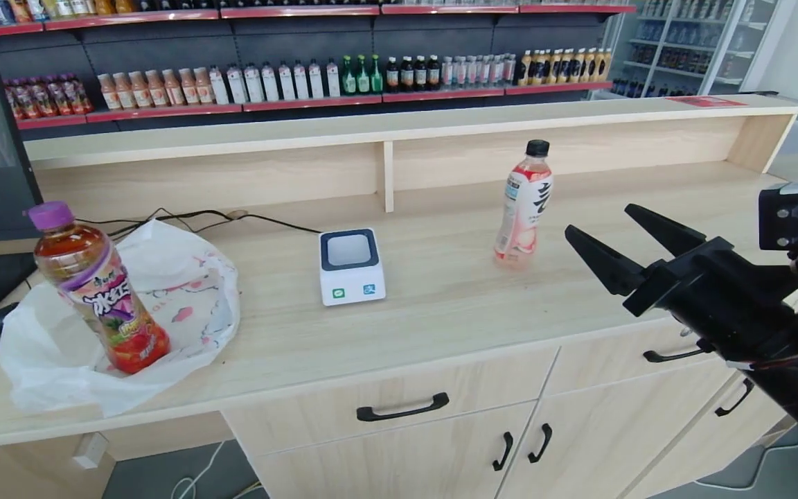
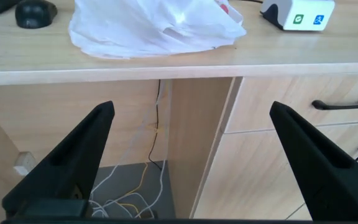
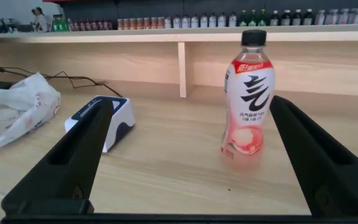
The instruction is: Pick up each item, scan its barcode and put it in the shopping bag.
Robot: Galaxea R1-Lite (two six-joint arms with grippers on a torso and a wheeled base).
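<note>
The pink bottle (image 1: 524,204) stood upright on the desk (image 1: 440,305), near, ahead and left of the right pincer (image 1: 598,220), whose jaws gaped apart; that arm was nearer.

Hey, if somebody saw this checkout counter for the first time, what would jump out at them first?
Probably the purple-capped red drink bottle, tilted on the white shopping bag at the left end of the counter. Next comes the pink bottle, standing upright to the right of the small white scanner. The right tool is open and pointed toward it, not touching it.
</note>
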